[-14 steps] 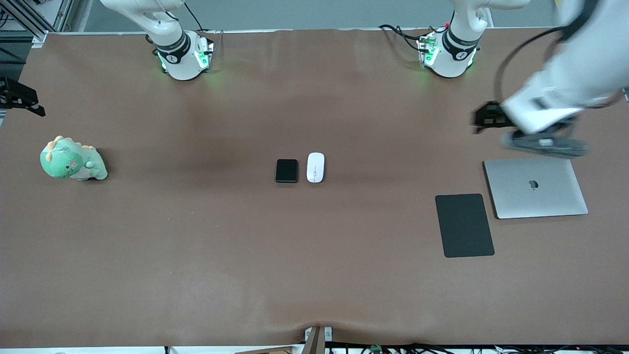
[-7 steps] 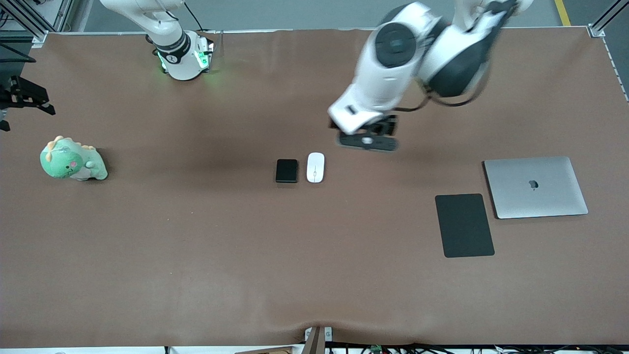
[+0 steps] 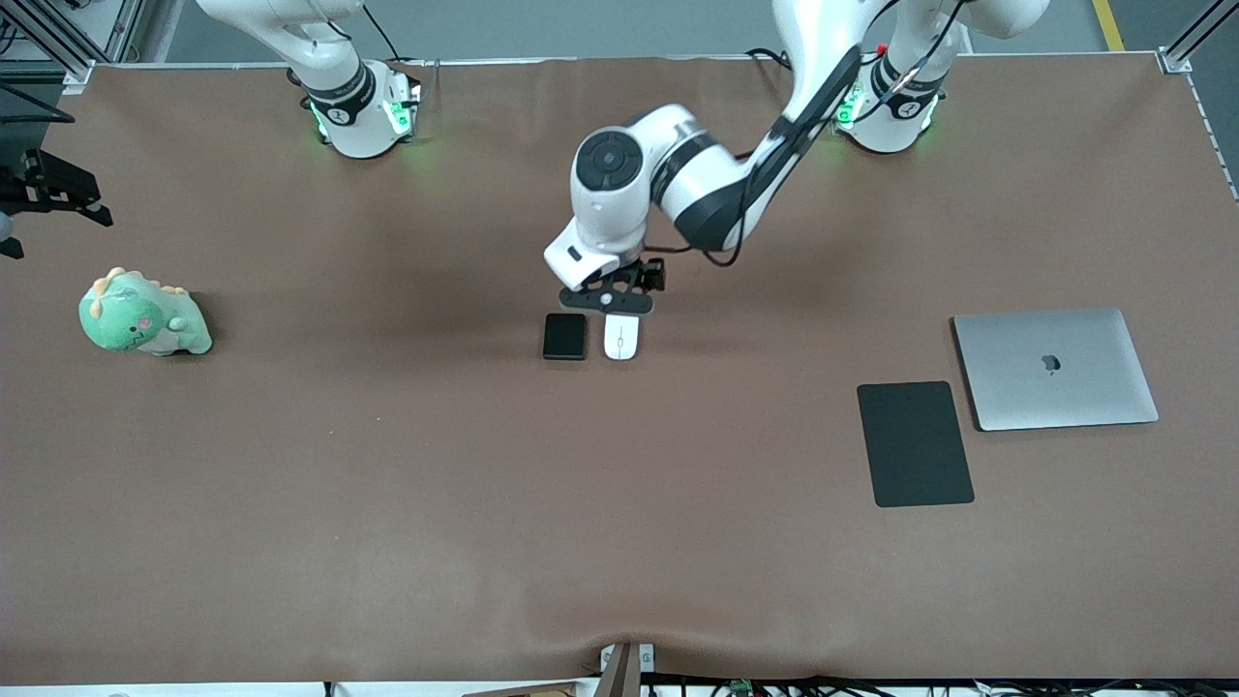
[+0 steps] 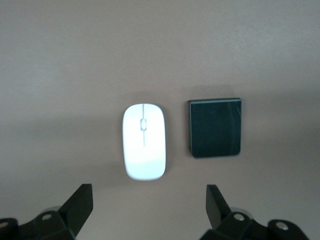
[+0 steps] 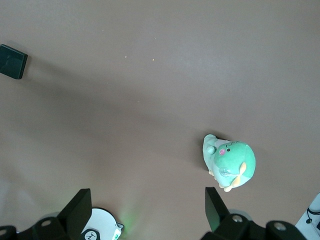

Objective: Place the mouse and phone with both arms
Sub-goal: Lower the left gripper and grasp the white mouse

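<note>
the left gripper [image 3: 608,299] hovers over the mouse [image 3: 620,339], fingers [image 4: 77,205] spread wide and holding nothing, with the mouse lying flat mid-table just beside the phone [image 3: 564,336], which sits toward the right arm's end. the right gripper [image 5: 145,212] waits high over that end, apparently near the plush dinosaur [image 5: 231,161], its fingers apart and empty too.
</note>
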Robot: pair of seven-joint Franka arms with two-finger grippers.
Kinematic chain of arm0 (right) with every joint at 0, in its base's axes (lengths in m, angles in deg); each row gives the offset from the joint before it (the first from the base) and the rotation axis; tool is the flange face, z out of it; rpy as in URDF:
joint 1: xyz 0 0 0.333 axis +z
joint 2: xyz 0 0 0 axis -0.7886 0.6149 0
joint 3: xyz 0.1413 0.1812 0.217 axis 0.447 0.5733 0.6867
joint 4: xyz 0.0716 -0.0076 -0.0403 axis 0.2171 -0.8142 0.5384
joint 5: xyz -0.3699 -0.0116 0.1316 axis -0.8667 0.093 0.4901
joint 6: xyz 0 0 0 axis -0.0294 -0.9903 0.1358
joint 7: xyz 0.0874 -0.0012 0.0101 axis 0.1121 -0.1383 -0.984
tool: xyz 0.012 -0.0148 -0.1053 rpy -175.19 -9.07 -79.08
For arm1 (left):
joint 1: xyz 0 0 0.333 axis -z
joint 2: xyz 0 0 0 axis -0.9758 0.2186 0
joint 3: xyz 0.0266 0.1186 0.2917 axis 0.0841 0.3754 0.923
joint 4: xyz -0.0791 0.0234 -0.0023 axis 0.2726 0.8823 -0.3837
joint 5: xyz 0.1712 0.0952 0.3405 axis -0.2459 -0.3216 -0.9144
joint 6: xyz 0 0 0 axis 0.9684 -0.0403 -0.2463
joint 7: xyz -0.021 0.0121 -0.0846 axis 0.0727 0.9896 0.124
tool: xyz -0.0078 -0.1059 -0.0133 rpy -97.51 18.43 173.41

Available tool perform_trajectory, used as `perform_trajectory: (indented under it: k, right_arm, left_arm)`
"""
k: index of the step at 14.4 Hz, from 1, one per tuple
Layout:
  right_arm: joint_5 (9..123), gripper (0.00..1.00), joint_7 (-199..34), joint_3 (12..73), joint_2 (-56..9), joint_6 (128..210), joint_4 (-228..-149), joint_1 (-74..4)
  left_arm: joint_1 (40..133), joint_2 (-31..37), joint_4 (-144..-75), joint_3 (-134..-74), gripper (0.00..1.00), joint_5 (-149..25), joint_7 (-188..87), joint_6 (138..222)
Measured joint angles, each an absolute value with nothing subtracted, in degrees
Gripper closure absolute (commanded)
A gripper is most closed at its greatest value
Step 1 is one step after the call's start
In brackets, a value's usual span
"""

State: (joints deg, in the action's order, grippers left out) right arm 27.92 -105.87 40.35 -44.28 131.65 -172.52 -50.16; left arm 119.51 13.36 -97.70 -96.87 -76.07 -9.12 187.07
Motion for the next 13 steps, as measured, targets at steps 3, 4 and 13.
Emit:
perform_trajectory:
  k: [3, 4, 13]
  right_arm:
    - [27.9, 0.00, -105.9, 40.4, -44.3, 131.6, -172.5, -50.1]
    - [27.9, 0.00, -105.9, 40.4, -44.3, 131.6, -172.5, -50.1]
    - [27.9, 0.00, -105.9, 40.4, -41.2, 130.7, -173.4, -50.1]
  left_arm:
    - [119.3, 17.4, -97.7, -96.7, 0.00, -78.9, -8.4, 191.3]
    - [119.2, 17.9, -97.7, -96.6, 0.00, -79.2, -8.4, 191.6]
    - [118.9, 21.8, -98.7, -96.4, 0.00, -80.9, -8.5, 196.2]
